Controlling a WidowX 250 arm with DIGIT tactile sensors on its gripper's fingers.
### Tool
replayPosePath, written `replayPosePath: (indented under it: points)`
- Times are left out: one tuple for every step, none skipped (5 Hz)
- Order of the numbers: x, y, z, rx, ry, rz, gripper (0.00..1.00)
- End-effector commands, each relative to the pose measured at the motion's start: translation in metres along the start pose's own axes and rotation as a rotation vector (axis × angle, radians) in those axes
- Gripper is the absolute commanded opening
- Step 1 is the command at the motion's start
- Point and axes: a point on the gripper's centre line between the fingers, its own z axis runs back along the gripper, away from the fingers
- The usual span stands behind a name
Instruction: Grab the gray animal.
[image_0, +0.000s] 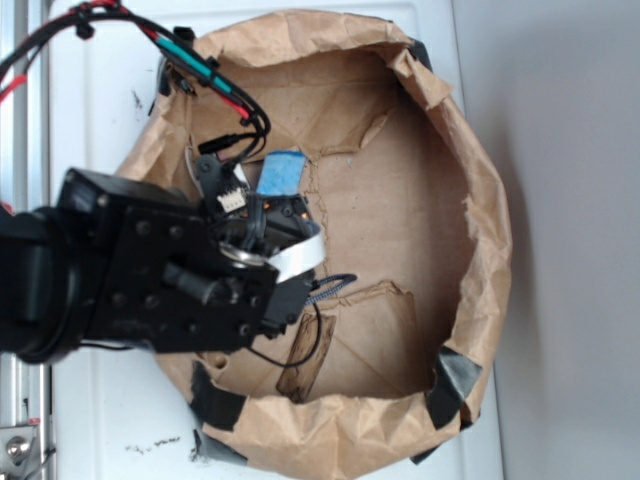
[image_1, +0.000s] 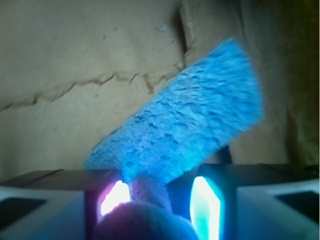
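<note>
Exterior view: A brown paper-lined basin (image_0: 470, 210) with a crumpled rim sits on a white counter (image_0: 100, 420). Black tape patches (image_0: 455, 385) hold the paper at the lower corners. The floor of the basin is creased brown paper with a torn flap near the bottom centre. The black robot arm (image_0: 120, 265) enters from the left and covers the left part of the basin. Red, green and black cables (image_0: 205, 75) run from the upper left down to the wrist. The claw (image_0: 285, 225) points into the basin, and its tips are hidden by the arm's own body in this view. A light-blue sponge (image_0: 282, 172) lies on the paper floor just above the claw. The gray animal cannot be made out here; the arm covers the place where it would lie.

Wrist view: The sponge (image_1: 190, 117) fills the centre of the frame, tilted, with its upper end toward the right, resting on the brown paper. At the bottom edge, a rounded gray plush shape, the gray animal (image_1: 145, 220), sits between the two fingers (image_1: 205, 205), with a narrow gray part rising toward the sponge. The fingers glow pink on the left and cyan on the right. The claw (image_1: 160, 205) stands spread, one finger on each side of the gray animal; contact with it cannot be confirmed.
</note>
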Motion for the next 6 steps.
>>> replayPosePath:
  points:
    - [0.004, 0.002, 0.070, -0.170, 0.004, -0.027, 0.00]
    - [0.011, 0.002, 0.102, -0.251, 0.043, -0.008, 0.00]
    - [0.026, 0.006, 0.145, -0.335, 0.105, 0.038, 0.00]
    - [0.037, 0.010, 0.159, -0.367, 0.131, 0.049, 0.00]
    - [0.045, 0.013, 0.164, -0.387, 0.112, 0.086, 0.00]
    - [0.051, 0.009, 0.163, -0.386, 0.060, 0.118, 0.00]
